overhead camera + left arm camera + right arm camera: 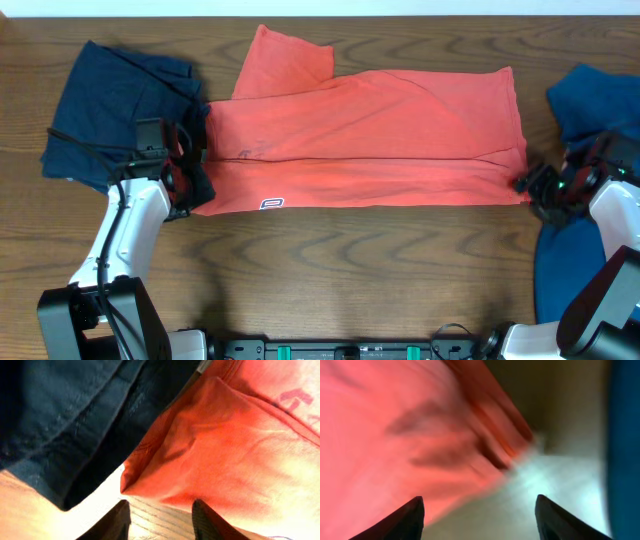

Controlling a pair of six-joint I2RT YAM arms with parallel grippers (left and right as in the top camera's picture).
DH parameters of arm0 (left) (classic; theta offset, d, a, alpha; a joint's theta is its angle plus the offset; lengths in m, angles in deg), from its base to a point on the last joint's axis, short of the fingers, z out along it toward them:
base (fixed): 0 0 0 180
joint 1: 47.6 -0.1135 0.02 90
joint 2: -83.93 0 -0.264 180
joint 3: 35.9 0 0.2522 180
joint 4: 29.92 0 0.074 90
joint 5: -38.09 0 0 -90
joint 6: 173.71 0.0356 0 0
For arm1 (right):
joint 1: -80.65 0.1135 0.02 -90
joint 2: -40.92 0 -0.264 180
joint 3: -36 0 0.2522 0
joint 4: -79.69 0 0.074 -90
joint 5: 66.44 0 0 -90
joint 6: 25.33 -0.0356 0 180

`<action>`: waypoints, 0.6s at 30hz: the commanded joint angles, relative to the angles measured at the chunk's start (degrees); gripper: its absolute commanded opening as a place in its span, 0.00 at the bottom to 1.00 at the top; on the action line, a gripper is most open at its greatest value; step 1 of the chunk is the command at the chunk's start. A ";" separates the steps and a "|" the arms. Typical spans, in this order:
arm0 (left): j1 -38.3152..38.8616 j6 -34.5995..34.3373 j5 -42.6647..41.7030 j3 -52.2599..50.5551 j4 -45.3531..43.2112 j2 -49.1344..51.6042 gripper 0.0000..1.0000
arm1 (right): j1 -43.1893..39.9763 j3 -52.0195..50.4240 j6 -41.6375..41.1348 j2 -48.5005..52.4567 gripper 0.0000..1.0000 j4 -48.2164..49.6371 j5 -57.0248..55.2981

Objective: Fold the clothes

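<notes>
A red-orange T-shirt [370,130] lies folded lengthwise across the middle of the table, one sleeve sticking out at the back left. My left gripper [190,185] is open at the shirt's near left corner [127,485], its fingers [160,510] over bare wood just short of the cloth. My right gripper [525,185] is open at the shirt's near right corner [520,445], its fingers [480,510] apart with the cloth edge by the left finger. Neither gripper holds anything.
A dark navy garment [115,105] lies bunched at the left, touching the shirt's left edge; it also shows in the left wrist view [65,420]. A bright blue garment [590,100] lies at the right edge, under the right arm. Wooden table [350,270] in front.
</notes>
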State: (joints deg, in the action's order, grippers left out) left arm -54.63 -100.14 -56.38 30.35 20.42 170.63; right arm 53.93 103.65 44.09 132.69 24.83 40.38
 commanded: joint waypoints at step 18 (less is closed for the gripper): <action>-0.13 0.28 0.66 -6.51 -8.66 7.76 0.42 | 0.50 -12.70 -5.75 0.24 0.21 21.64 -0.15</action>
State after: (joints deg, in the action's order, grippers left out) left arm -54.60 -100.44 -56.14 24.21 11.72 177.32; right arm 54.04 91.34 39.28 132.71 45.92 40.45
